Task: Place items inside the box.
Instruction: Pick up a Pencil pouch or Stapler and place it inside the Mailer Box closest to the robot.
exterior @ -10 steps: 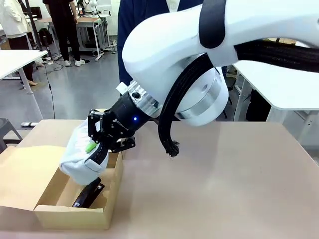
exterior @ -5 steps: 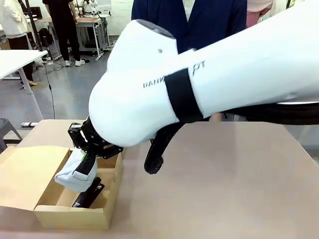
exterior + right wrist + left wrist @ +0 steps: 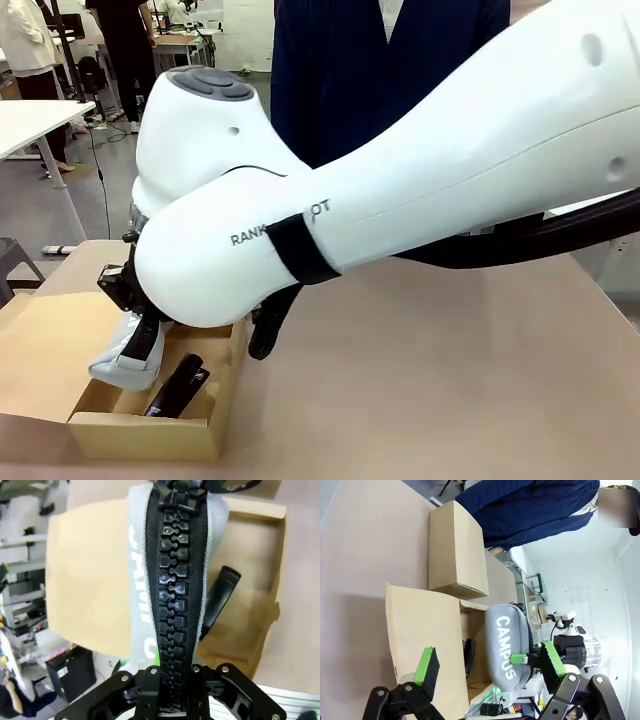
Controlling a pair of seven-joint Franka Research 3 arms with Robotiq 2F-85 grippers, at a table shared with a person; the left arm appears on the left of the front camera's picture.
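Note:
My right gripper (image 3: 172, 677) is shut on the grey zip pencil case (image 3: 175, 575), gripping it by the zip side. In the front view the right arm reaches across to the left, and the pencil case (image 3: 122, 362) hangs low over the left half of the open brown box (image 3: 150, 432), its lower end down between the walls. A black stapler (image 3: 178, 388) lies in the box beside it. White lettering shows on the pencil case (image 3: 506, 645) in the left wrist view. My left gripper (image 3: 490, 662) is open and holds nothing, well back from the box.
The box's wide flap lid (image 3: 45, 345) lies open to the left. A smaller closed cardboard box (image 3: 457, 550) stands behind it. A person in a dark blue jacket (image 3: 390, 70) stands at the table's far side. The bare tabletop (image 3: 450, 380) stretches to the right.
My right arm has swung left and down, carrying the pencil case from above the middle of the box to low over its left half. The stapler has not moved.

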